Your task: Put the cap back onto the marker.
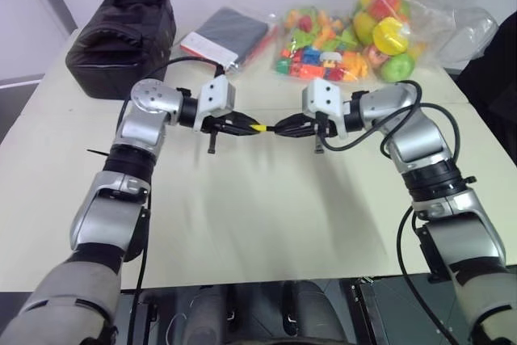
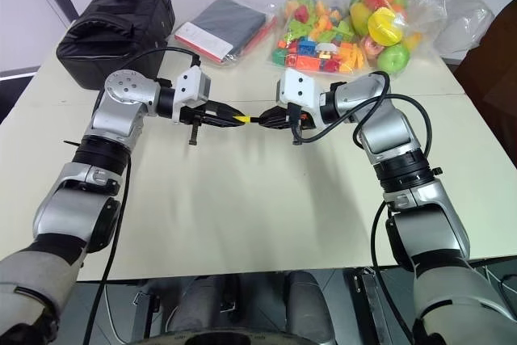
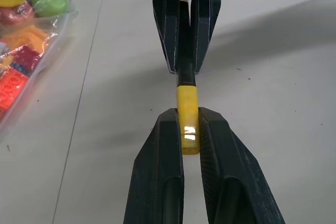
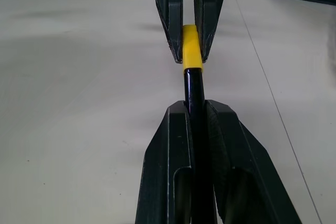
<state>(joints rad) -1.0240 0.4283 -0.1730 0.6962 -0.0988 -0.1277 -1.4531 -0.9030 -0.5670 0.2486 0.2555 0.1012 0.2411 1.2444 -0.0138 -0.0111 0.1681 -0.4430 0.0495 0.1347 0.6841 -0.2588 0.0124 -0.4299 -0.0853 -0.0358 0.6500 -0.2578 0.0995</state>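
Both arms are up over the middle of the table [image 1: 266,224], grippers pointing at each other tip to tip. The left gripper [image 3: 190,124] is clamped tight on the cap [image 3: 188,109], which sits pinched between its two fingers with about half its length sticking out past the tips. The right gripper [image 4: 195,109] is squeezed shut on the marker [image 4: 193,85], the black barrel running up between its fingers and out the front. From both wrist views the cap and marker line up pretty much dead straight, and the yellow cap butts right against the black barrel with no gap showing, so it looks seated on the marker end, though I can't tell how far it's pushed on. In the head views you just get a little yellow bit [image 2: 241,119] between the two sets of black fingers, held in the air above the table, not touching it. Behind the arms, at the far side of the table, there's a black bag [image 1: 121,42] on the left, a dark flat pouch in plastic [image 1: 230,31] next to it, then a clear bag of coloured blocks [image 1: 319,46], and a bag of toy fruit [image 1: 388,22] on the right. All of that is well apart from the grippers.
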